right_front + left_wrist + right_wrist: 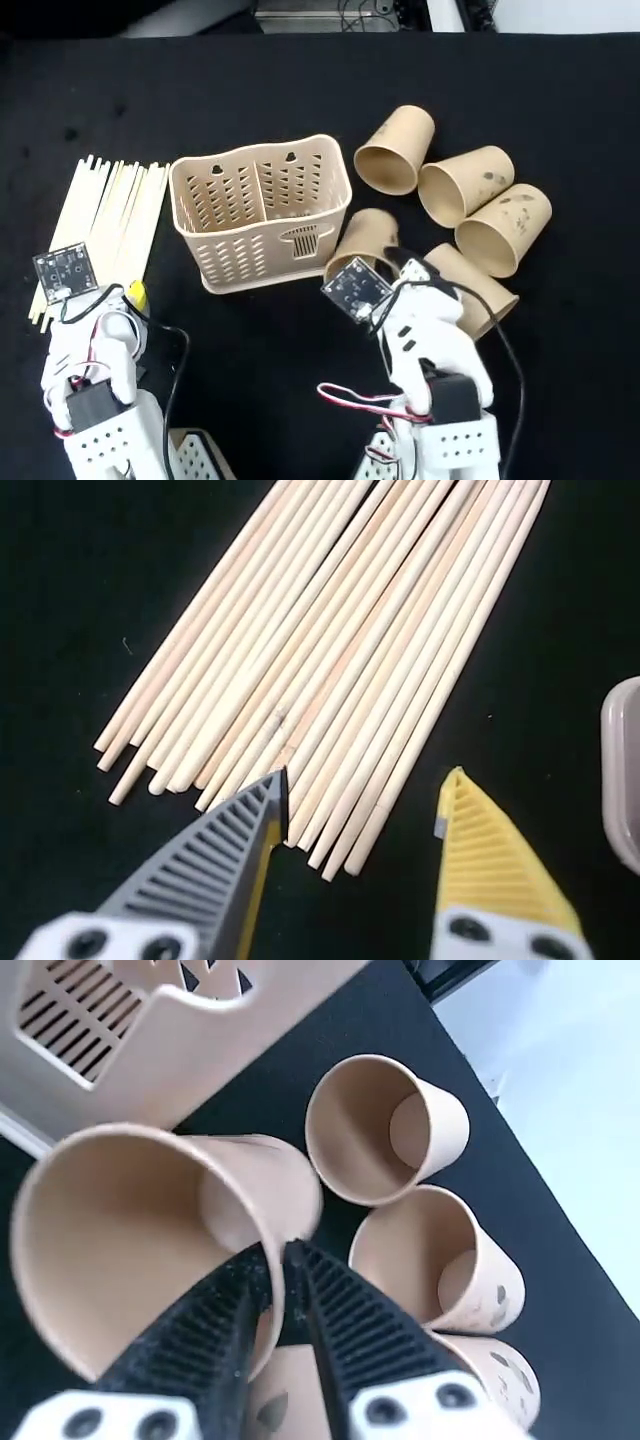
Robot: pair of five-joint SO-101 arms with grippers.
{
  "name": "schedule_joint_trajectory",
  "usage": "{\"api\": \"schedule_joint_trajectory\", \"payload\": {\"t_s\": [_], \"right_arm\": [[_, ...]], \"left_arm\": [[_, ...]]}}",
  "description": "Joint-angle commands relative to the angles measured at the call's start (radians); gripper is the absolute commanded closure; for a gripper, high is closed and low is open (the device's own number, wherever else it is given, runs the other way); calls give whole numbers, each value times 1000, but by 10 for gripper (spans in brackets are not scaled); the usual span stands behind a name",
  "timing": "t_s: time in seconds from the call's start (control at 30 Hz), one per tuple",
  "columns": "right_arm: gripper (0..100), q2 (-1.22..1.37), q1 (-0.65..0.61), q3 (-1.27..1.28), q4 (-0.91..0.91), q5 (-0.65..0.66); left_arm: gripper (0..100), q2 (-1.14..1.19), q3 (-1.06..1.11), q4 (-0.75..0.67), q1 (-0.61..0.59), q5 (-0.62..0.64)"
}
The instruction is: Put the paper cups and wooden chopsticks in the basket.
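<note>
Wooden chopsticks lie in a fanned bundle left of the beige slotted basket. My left gripper hangs open just above their near ends; its yellow finger stands at the bundle's near right corner. Several brown paper cups lie on their sides right of the basket. My right gripper is shut on the rim of the cup nearest the basket, one finger inside and one outside. In the high view this cup lies by the basket's right wall, with the right gripper at its mouth.
Three more cups fan out at the right, and another lies partly under the right arm. The basket wall is close beside the held cup. The table is black cloth; cables trail near the arm bases.
</note>
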Motion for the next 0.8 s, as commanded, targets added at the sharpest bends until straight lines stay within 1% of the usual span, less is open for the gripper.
{"api": "schedule_joint_trajectory", "payload": {"t_s": [0.0,0.43,0.57,0.77], "right_arm": [[988,-82,17,-185,166,-44],[988,-39,18,-753,539,-239],[988,119,15,-998,582,-331],[988,518,8,-1383,626,-473]], "left_arm": [[751,-9,4,-25,15,-5],[751,-9,8,-25,15,-5],[751,-9,7,-25,15,-5],[751,-9,8,-25,15,-5]]}}
